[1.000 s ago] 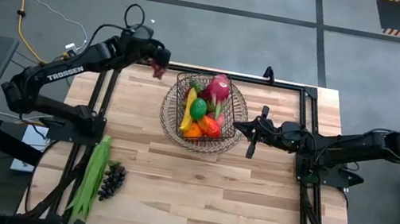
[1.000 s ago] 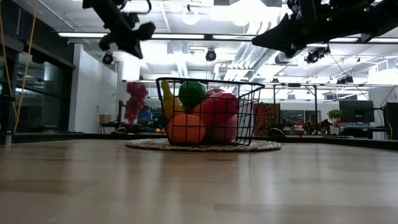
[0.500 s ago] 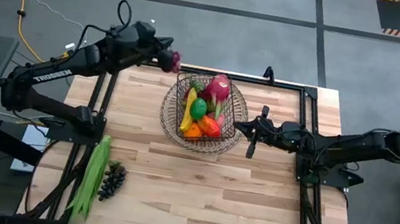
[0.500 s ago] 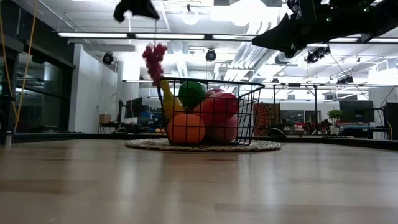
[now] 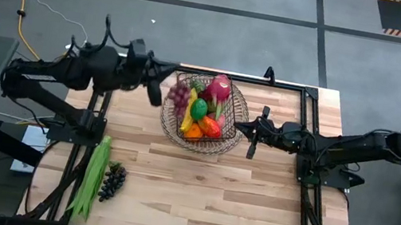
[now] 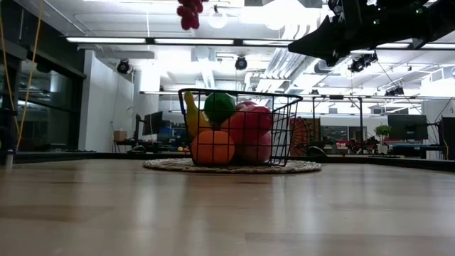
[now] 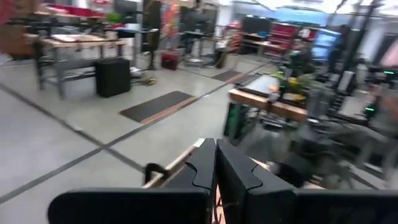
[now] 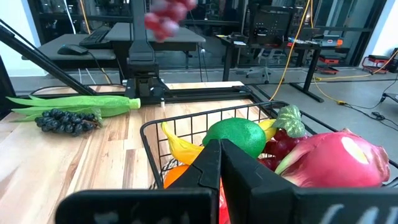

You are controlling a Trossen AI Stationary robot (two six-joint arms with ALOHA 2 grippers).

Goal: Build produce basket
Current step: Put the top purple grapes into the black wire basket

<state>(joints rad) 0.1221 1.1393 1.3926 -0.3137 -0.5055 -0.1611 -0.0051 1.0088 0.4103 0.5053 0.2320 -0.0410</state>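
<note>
The dark wire basket point(image 5: 174, 116) stands on a round wicker tray point(image 5: 229, 145) at the table's far middle. It holds a pink dragon fruit point(image 5: 219, 89), a green fruit point(image 5: 198, 110), a banana point(image 5: 186, 118) and an orange point(image 5: 193, 131). My left gripper point(image 5: 162, 84) is shut just left of the basket, high above the table, with a bunch of purple grapes point(image 5: 179, 93) over the basket's left rim. The grapes also show at the top of the low view point(image 6: 190, 10). My right gripper point(image 5: 240, 125) is shut at the basket's right side; whether it touches the basket I cannot tell. My left gripper holds the purple grapes, which hang clear of the table above the basket's left rim point(image 6: 186, 91). Its own wrist view shows only the shut fingers point(image 7: 205, 168), not the grapes, so the part it holds is hidden.
Long green beans point(image 5: 92, 178) and a bunch of dark grapes point(image 5: 113, 181) lie at the table's near left corner. The right wrist view shows them beyond the basket, green beans point(image 8: 74, 104) and dark grapes point(image 8: 65, 121). The rest of the near half of the table is bare wood.
My left gripper has carried the purple grapes from the table's far edge toward the basket and upward. The arm has swung round. The grapes now hang higher, over the basket's left rim. My right arm has kept still.
</note>
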